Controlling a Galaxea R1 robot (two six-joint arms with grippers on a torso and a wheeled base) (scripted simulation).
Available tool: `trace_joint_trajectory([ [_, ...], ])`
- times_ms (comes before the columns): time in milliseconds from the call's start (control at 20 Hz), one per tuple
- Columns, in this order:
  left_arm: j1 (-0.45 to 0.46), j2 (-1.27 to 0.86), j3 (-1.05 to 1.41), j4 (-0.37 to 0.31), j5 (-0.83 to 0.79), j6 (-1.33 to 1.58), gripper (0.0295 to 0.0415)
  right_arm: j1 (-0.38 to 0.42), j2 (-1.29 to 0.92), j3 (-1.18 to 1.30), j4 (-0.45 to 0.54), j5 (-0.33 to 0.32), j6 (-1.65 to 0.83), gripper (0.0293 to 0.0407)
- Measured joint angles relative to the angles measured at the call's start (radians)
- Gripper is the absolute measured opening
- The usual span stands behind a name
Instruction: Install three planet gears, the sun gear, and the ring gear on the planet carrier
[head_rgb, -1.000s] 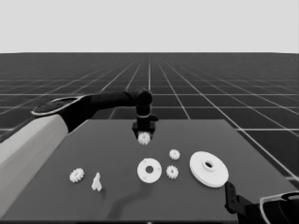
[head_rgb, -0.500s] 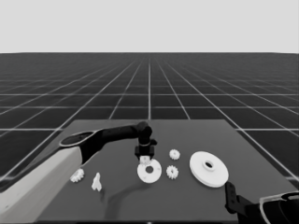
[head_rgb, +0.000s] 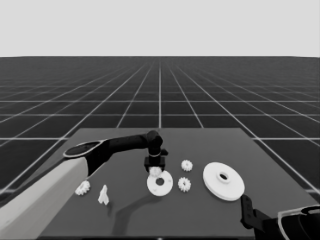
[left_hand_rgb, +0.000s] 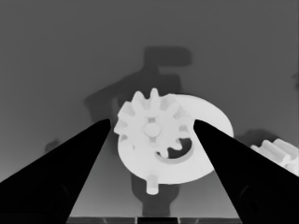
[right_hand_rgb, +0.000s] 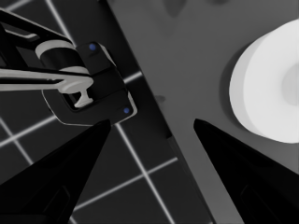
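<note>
The right gripper (head_rgb: 245, 212) waits at the table's (head_rgb: 210, 145) near right corner; whether its fingers are open or closed, I cannot tell. Just beyond it the larger round part (head_rgb: 223, 180) lies flat, hub up. Near the middle, the left gripper (head_rgb: 155, 168) is open around a small gear (left_hand_rgb: 150, 127) with its flat face toward the wrist camera, over the far edge of the smaller round part (head_rgb: 160, 183), which lies flat. Two gears (head_rgb: 184, 184) (head_rgb: 187, 165) lie to its right. At the left lie another gear (head_rgb: 82, 188) and a thin white piece (head_rgb: 103, 195).

Right hand (right_hand_rgb: 152, 122): two black fingers apart, over the dark surface (right_hand_rgb: 196, 84) edge. Large thick-rimmed white round disc (right_hand_rgb: 266, 93) near that edge. Grid floor (right_hand_rgb: 140, 172) beyond.
</note>
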Motion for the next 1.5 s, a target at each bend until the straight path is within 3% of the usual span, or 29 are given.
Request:
trace_joint_trajectory([
  [50,0.000,0.000,0.000,0.000,0.000,0.000,0.0385,0.000,0.000,0.000,0.000,0.000,0.000,0.0385],
  [150,-0.200,-0.066,0.199,-0.186,0.111,-0.112,0.0385,0.000,0.000,0.000,0.000,0.000,0.000,0.0385],
  [300,-0.316,-0.056,0.178,-0.286,0.134,-0.100,0.0385,0.000,0.000,0.000,0.000,0.000,0.000,0.0385],
  [550,-0.339,-0.051,0.162,-0.308,0.140,-0.090,0.0385,0.000,0.000,0.000,0.000,0.000,0.000,0.0385],
  [600,-0.341,-0.328,0.621,-0.311,0.135,-0.198,0.0385,0.000,0.000,0.000,0.000,0.000,0.000,0.0385],
  [650,-0.343,-0.671,0.850,-0.313,0.140,-0.118,0.0385,0.000,0.000,0.000,0.000,0.000,0.000,0.0385],
  [750,-0.348,-0.954,0.816,-0.312,0.152,0.160,0.0385,0.000,0.000,0.000,0.000,0.000,0.000,0.0385],
  [1050,-0.350,-1.029,0.707,-0.307,0.158,0.342,0.0385,0.000,0.000,0.000,0.000,0.000,0.000,0.0385],
  [1100,-0.189,-1.034,0.713,-0.170,0.025,0.345,0.0385,0.000,0.000,0.000,0.000,0.000,0.000,0.0385],
  [1150,-0.057,-1.013,0.674,-0.088,-0.056,0.350,0.0385,0.000,0.000,0.000,0.000,0.000,0.000,0.0385],
  [1200,0.014,-0.986,0.627,-0.046,-0.103,0.360,0.0385,0.000,0.000,0.000,0.000,0.000,0.000,0.0385],
  [1300,0.071,-0.952,0.567,-0.015,-0.148,0.373,0.0385,0.000,0.000,0.000,0.000,0.000,0.000,0.0385],
  [1500,0.094,-0.935,0.535,-0.003,-0.169,0.382,0.0385,0.000,0.000,0.000,0.000,0.000,0.000,0.0385],
])
